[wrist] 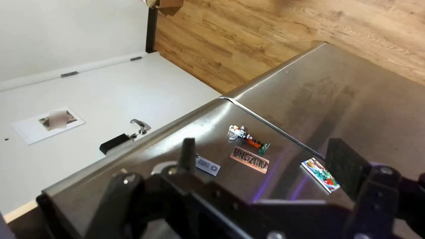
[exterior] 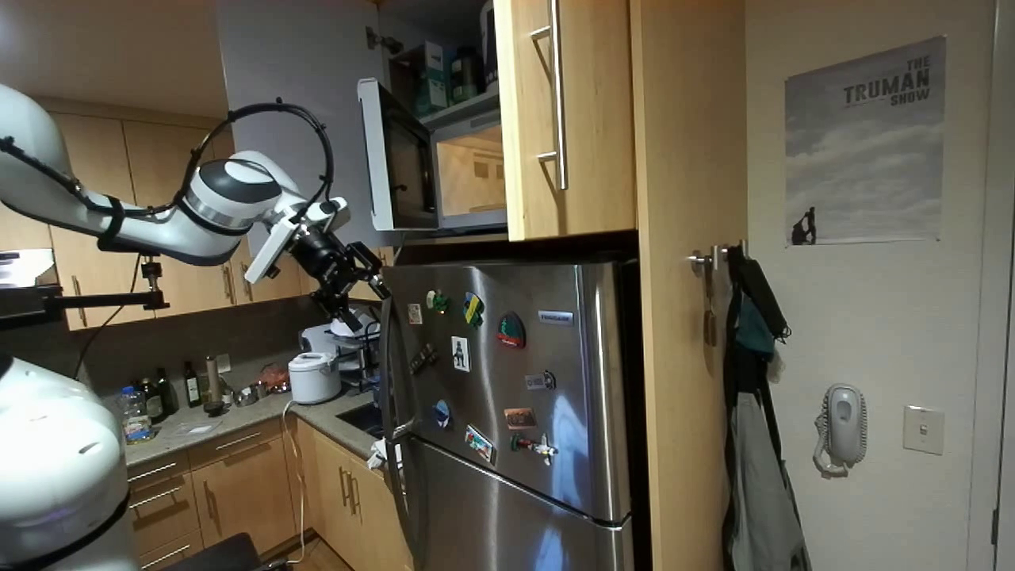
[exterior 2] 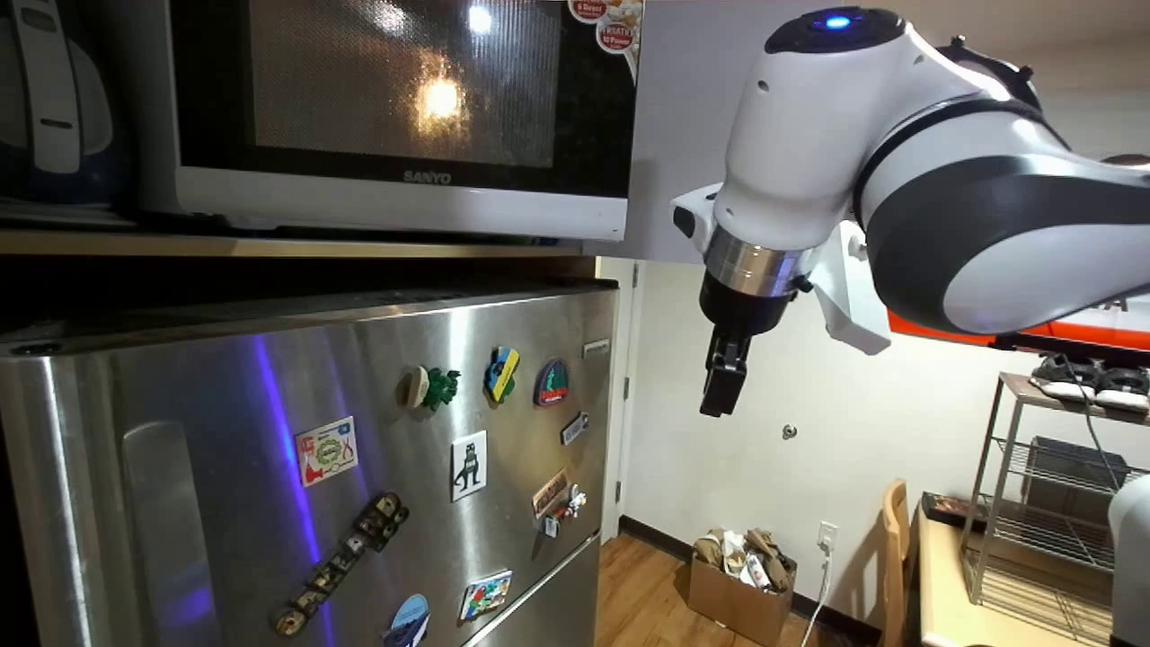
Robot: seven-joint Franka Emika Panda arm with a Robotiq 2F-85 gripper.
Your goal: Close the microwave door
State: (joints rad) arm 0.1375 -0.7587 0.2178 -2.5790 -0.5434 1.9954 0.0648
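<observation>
Nearest, the white arm is hanging in from the left, wrist canted down, prob. for placing the gripper under the swing path. It is holding nothing: its fingers are standing well spread w/ no obj. btwn them, per the wrist view. It is hanging in front of the fridge & its magnets, prob. touching neither.

Above & right of the gripper in an ext. view, the microwave door is standing wide open, free edge jutting near, hinged edge lying far, on the left of the microwave. To the right, the wooden cabinet door is standing open too, presumably leaving the microwave door room to swing. The microwave is sitting over the fridge, prob. sparing the counter at far left, where a white cooker is resting.

Assessment: closing is pending. Next move is prob. calling for a lift to the microwave door's outer, left-facing side, then a push right & far; spread fingers may be risking a snag.
</observation>
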